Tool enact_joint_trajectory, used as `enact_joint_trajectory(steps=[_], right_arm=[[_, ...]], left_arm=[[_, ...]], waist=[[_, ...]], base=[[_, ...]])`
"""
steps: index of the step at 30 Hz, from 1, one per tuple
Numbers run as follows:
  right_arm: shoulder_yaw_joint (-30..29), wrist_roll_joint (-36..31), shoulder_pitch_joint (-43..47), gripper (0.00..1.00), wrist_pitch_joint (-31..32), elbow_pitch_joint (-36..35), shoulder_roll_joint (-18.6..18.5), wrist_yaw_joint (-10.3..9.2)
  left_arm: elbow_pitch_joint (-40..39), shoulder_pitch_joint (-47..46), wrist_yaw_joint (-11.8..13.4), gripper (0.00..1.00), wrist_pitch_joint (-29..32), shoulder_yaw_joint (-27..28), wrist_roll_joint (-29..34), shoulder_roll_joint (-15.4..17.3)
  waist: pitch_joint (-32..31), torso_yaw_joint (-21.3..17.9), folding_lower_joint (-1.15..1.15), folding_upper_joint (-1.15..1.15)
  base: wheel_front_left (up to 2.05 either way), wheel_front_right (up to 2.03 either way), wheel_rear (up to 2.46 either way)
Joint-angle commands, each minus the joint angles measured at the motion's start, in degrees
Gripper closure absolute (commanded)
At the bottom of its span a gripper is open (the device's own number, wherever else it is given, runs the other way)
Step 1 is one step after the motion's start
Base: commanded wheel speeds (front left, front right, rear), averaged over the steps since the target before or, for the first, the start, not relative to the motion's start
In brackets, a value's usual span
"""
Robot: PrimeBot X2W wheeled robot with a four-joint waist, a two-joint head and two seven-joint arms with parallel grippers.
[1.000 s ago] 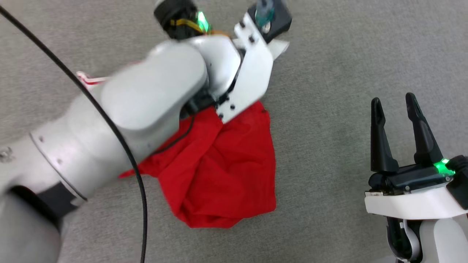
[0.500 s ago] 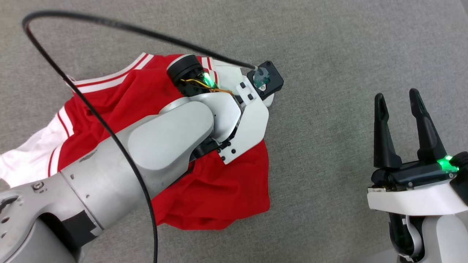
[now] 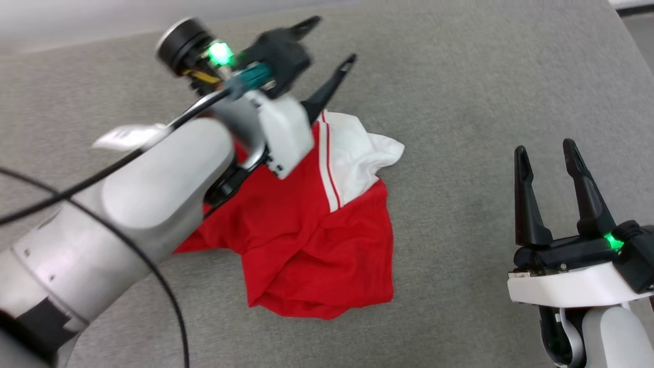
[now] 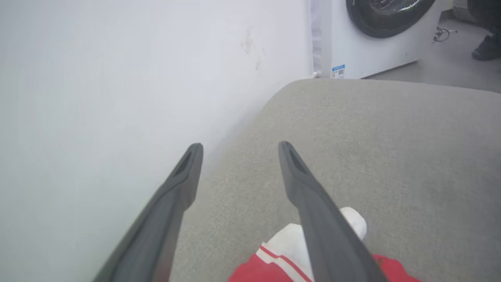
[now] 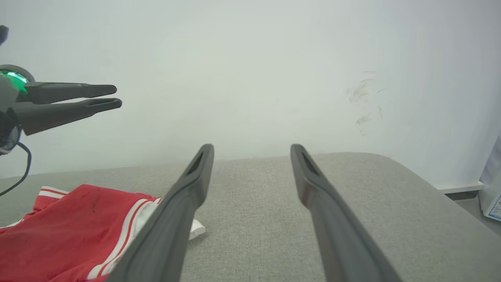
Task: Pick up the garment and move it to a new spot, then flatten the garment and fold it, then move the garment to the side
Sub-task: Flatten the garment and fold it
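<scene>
Lifted off crumpled garment, left gripper jaws spread, seemingly empty, right gripper likewise parted

The garment is soft matt cloth, red and white. Under the garment, the grey surface is coarse woven fabric. Right of the garment, the right gripper looks like smooth, matt dark plastic.

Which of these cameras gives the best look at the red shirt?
The head view: the shirt lies crumpled on the grey surface, only partly visible, as the left arm covers one side. The left wrist view catches a white sleeve and a red edge; the right wrist view sees it low, side-on.
</scene>
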Motion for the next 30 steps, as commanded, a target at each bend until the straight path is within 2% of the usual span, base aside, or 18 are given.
enact_joint_trajectory(steps=[1, 6, 7, 10, 14, 17, 20, 23, 26, 30], right_arm=[[-0.19, -0.87, -0.75, 0.0, -0.11, -0.06, 0.06, -0.02], [-0.75, -2.93, -3.65, 0.0, -0.11, -0.02, 0.07, -0.02], [-0.75, -2.93, -3.65, 0.0, -0.11, -0.02, 0.07, -0.02], [-0.64, -4.82, -6.09, 0.0, -0.11, 0.51, 0.07, -0.02], [-0.68, -8.07, -10.54, 0.0, -0.11, 1.41, 0.07, -0.02], [0.03, -11.58, -14.63, 0.0, -0.11, 3.33, 0.08, -0.02], [2.03, -13.89, -18.88, 0.0, -0.11, 8.11, -2.16, -0.02], [6.2, -13.43, -23.99, 0.0, 2.06, 17.48, -6.12, -0.02], [11.87, -10.54, -29.53, 0.0, 10.09, 24.46, -10.4, -0.02], [21.82, -1.5, -36.69, 0.0, 24.43, 30.92, -15.9, -0.03]], left_arm=[[-1.16, 3.76, 3.6, 0.0, -4.18, 1.73, 0.17, 1.85], [-5.71, 12.32, 14.41, 0.0, -10.02, 6.88, 0.79, 6.43], [-5.71, 12.32, 14.41, 0.0, -10.02, 6.88, 0.79, 6.43], [-9.99, 18.43, 20.95, 0.0, -10.75, 11.62, 1.81, 8.71], [-17.37, 28.82, 28.41, 0.0, -10.77, 20.66, 5.15, 9.88], [-21.94, 37.21, 31.93, 0.0, -10.75, 27.1, 7.95, 8.95], [-25.03, 45.36, 33.68, 0.0, -10.76, 32.0, 11.01, 7.34], [-26.68, 52.3, 34.22, 0.0, -10.76, 36.07, 13.76, 5.02], [-27.76, 57.72, 33.44, 0.0, -10.77, 39.5, 16.03, 2.25], [-27.81, 62.22, 31.32, 0.0, -10.77, 42.67, 18.45, -1.24]], waist=[[-2.48, 2.67, 0.0, 0.0], [-4.17, 5.96, 0.0, 0.0], [-4.17, 5.96, 0.0, 0.0], [-4.74, 8.03, 0.0, 0.0], [-5.28, 10.39, 0.0, 0.0], [-5.74, 11.62, 0.0, 0.0], [-6.26, 12.47, 0.0, 0.0], [-7.02, 13.32, 0.0, 0.0], [-7.46, 14.43, 0.0, 0.0], [-7.56, 15.68, 0.0, 0.0]], base=[[0.0, 0.0, 0.0], [0.0, 0.0, 0.0], [0.0, 0.0, 0.0], [0.0, 0.0, 0.0], [0.0, 0.0, 0.0], [0.0, 0.0, 0.0], [0.0, 0.0, 0.0], [0.0, 0.0, 0.0], [0.0, 0.0, 0.0], [0.0, 0.0, 0.0]])
